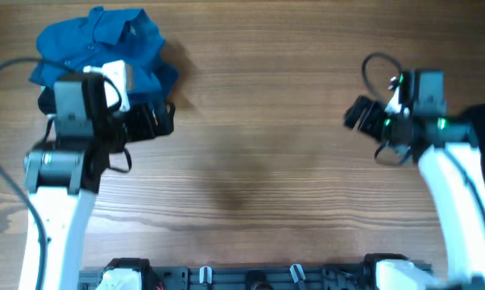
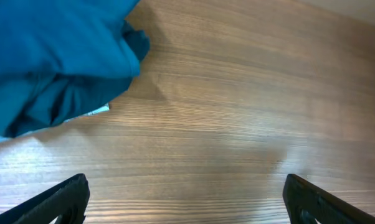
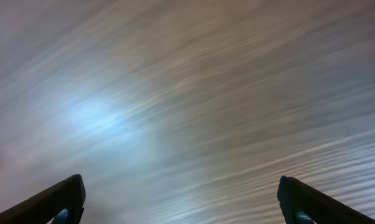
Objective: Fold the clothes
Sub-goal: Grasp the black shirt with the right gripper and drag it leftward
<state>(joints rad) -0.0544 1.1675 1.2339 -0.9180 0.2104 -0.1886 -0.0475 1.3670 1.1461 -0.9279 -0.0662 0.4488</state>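
Left end effector (image 1: 163, 119) spread wide, empty, just beside crumpled blue shirt (image 1: 101, 40) heaped on wooden surface (image 1: 259, 161); right end effector (image 1: 354, 113) likewise parted, apparently empty, view blurred.

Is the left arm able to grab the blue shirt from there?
Probably yes. The blue shirt lies crumpled right next to the left arm, its jaws are open, and only bare table shows between them.

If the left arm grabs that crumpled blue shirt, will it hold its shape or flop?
The blue shirt lies bunched in soft folds, so it will probably droop and unfurl when lifted. It looks thin, so likely light. Pushed, it would probably crumple rather than slide cleanly.
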